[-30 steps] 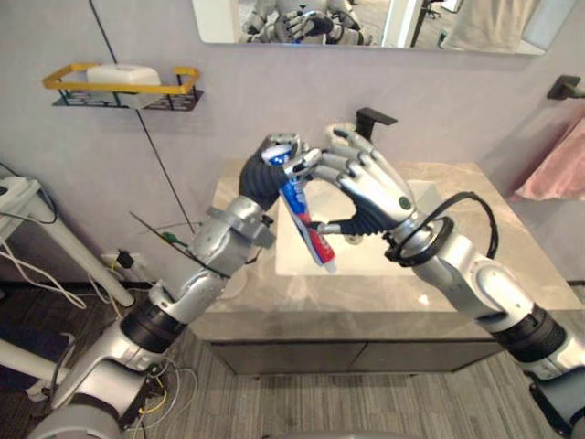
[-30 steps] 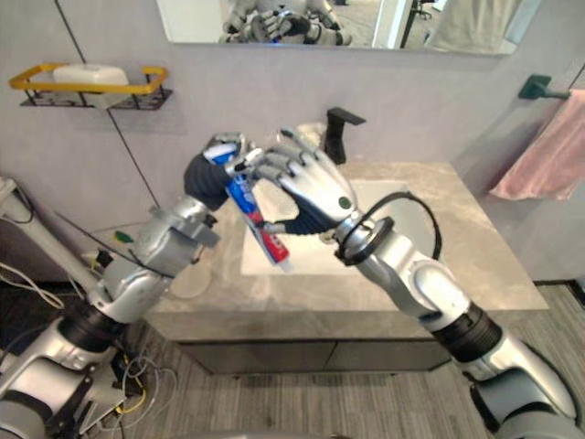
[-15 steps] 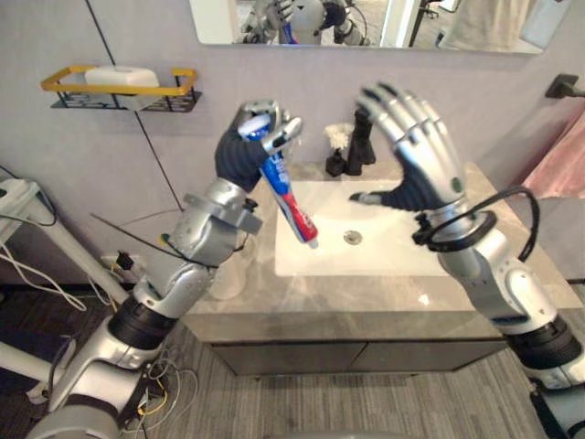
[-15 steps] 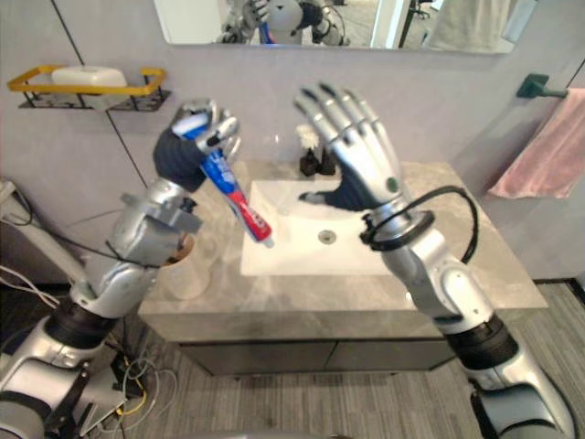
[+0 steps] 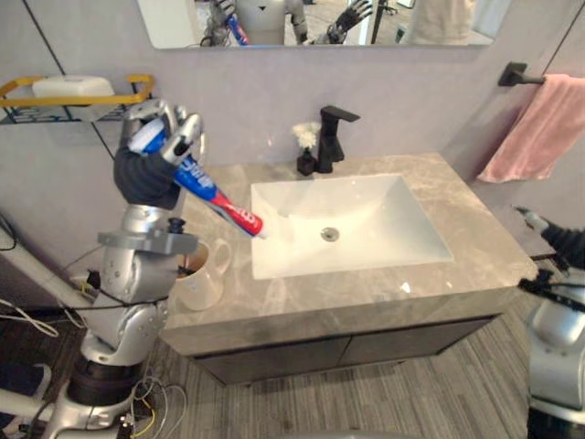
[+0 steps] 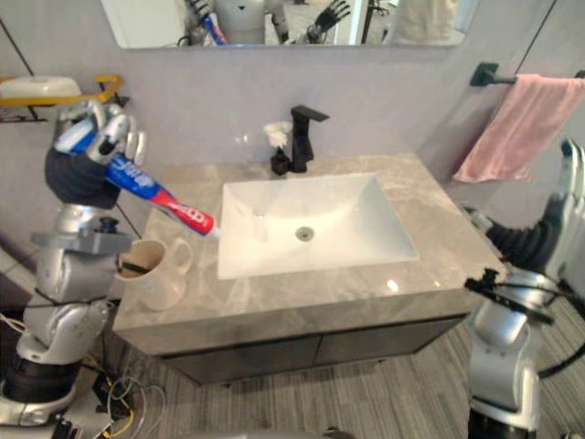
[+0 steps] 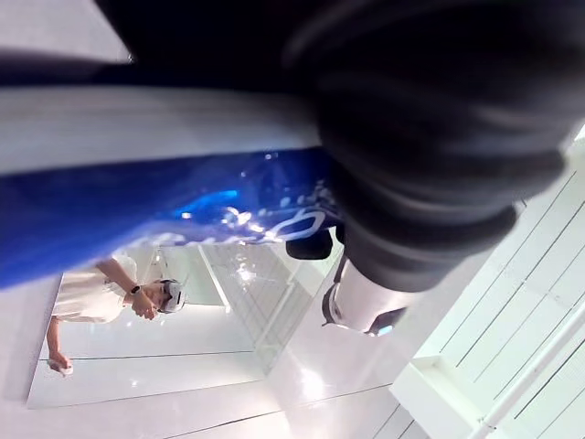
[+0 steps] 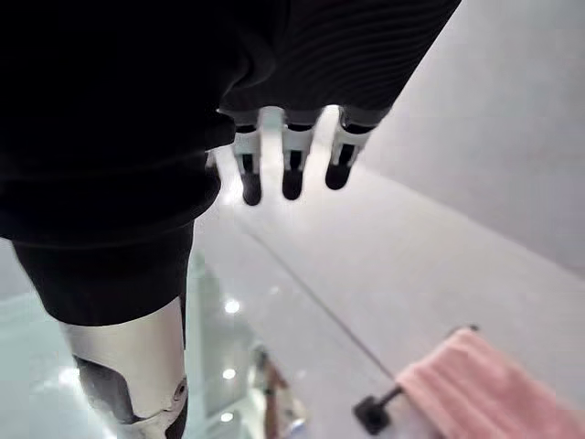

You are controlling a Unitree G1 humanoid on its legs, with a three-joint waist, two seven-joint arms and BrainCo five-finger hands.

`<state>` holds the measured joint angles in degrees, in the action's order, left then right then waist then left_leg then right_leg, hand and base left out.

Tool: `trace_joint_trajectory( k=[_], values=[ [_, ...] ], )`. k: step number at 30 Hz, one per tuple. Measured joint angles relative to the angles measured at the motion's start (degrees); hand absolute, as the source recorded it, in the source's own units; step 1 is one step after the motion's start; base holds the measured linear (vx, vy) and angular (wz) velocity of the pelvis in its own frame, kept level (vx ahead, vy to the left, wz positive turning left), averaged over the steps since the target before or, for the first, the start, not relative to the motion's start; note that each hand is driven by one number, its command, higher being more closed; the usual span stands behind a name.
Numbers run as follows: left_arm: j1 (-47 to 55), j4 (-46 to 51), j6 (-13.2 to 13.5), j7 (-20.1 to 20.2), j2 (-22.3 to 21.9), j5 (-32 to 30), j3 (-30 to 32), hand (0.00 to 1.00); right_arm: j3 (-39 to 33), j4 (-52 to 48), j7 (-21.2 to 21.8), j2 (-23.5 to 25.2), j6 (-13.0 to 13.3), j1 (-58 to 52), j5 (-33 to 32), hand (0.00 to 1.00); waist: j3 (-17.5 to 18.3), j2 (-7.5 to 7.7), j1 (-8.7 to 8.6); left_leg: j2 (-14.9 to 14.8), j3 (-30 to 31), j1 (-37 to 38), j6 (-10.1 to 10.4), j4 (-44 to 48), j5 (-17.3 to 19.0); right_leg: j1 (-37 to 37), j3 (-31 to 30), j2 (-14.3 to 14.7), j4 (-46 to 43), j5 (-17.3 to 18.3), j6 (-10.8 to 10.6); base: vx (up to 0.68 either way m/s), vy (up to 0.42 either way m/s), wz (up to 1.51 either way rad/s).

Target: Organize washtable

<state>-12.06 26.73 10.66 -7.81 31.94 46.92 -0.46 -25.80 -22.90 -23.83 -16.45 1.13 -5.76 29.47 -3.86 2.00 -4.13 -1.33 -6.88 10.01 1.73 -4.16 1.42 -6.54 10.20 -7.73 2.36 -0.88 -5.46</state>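
**Toothpaste up high, mug right under it**

Nearest to the robot, the right hand (image 8: pixel 291 151) hangs off the right end of the counter (image 5: pixel 475 229). Its fingers are straight and a little apart. It holds nothing, and it is far from the work.

On the left side of the counter stands a cream mug (image 5: pixel 201 274) with its handle turned toward the sink. Something dark lies inside it, too small to tell.

Right above the mug is the left hand (image 5: pixel 146 169), lifted high. Its fingers are curled tight around the top of the toothpaste (image 5: pixel 215 197). This hand is the nearer one to the mug by a long way, so it looks like the one to do the job.

The tube is long and flat. It is blue where the fingers grip it, then red, then white at the low tip. It does not point straight down. It slants from the hand down and to the right, and its low tip looks to be over the left edge of the sink (image 5: pixel 384 219), not over the mug. I think the tube goes in the mug. If so, the low tip must swing back toward the left and point down before the hand drops.

Farther back, a black tap (image 5: pixel 329 137) stands behind the white sink. On the wall are a yellow shelf (image 5: pixel 137 87) to the left and a pink towel (image 5: pixel 544 128) to the right.
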Motion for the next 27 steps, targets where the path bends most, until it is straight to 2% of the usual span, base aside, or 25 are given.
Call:
trace_joint_trajectory(
  k=[3, 10, 15, 18, 19, 23, 27],
  values=[
    [1.8, 0.6, 0.0, 0.0, -1.5, -0.5, 0.9, 1.00, -1.4, 1.6, 0.1, 4.0, -0.5, -3.8, -2.2, 0.00, 0.4, -0.21, -0.02, -0.4, -1.2, -0.4, 0.3, 0.0, 0.2, 0.8, -1.2, 0.6, 0.6, -0.6, 0.3, -0.01, -0.026, -0.22],
    [2.1, 0.6, 0.0, 0.0, -4.2, -2.8, 0.9, 1.00, -1.4, 14.6, 2.9, 12.3, -2.6, -9.3, -8.5, 0.00, 0.8, -0.47, -0.75, -0.7, -1.4, -1.2, 0.5, 0.2, 0.4, 1.0, -1.3, 1.0, 2.0, -1.2, 0.4, 0.00, -0.008, -0.01],
    [1.2, 0.3, 0.0, -1.3, -6.0, -2.9, 0.6, 1.00, -2.8, 22.7, 3.9, 18.0, -2.6, -11.1, -17.8, 0.00, 0.8, -0.52, -1.23, -0.7, -1.3, -1.4, 0.4, 0.6, 0.8, 0.9, -1.3, 0.9, 2.0, -1.2, 0.4, 0.00, 0.000, 0.00],
    [-0.6, 0.2, 0.0, -2.4, -6.9, -3.2, 0.4, 1.00, -2.9, 27.8, 4.6, 19.6, -2.5, -12.0, -22.9, 0.00, 0.8, -0.53, -1.23, -0.7, -1.3, -1.6, 0.5, 1.0, 1.1, 1.0, -1.3, 0.9, 2.0, -1.2, 0.4, 0.00, 0.000, 0.00],
    [-1.8, 0.2, 0.0, -2.6, -6.9, -4.2, 0.2, 1.00, -2.5, 30.2, 6.2, 20.2, -2.4, -12.4, -26.1, 0.00, 0.8, -0.57, -1.23, -0.7, -1.3, -1.8, 0.4, 1.1, 1.1, 1.1, -1.3, 0.9, 2.0, -1.2, 0.4, 0.00, 0.000, 0.00],
    [-5.2, -0.5, 0.0, -2.5, -6.9, -4.9, -0.8, 1.00, -1.6, 36.3, 10.0, 20.4, -1.5, -12.7, -30.3, 0.00, 0.8, -0.58, -1.22, -0.7, -1.4, -2.3, 0.4, 1.1, 1.1, 1.7, -1.4, 0.8, 1.8, -1.2, 0.4, 0.00, 0.000, 0.00],
    [-7.1, -1.8, 0.4, -2.4, -6.9, -6.7, -1.2, 1.00, 2.9, 46.4, 14.7, 19.9, -1.2, -12.6, -33.5, 0.00, 0.8, -0.60, -0.95, -0.7, -1.4, -2.4, 0.5, 1.1, 1.1, 1.6, -1.4, 0.8, 1.8, -1.3, 0.4, 0.00, 0.000, 0.00]
  ],
)
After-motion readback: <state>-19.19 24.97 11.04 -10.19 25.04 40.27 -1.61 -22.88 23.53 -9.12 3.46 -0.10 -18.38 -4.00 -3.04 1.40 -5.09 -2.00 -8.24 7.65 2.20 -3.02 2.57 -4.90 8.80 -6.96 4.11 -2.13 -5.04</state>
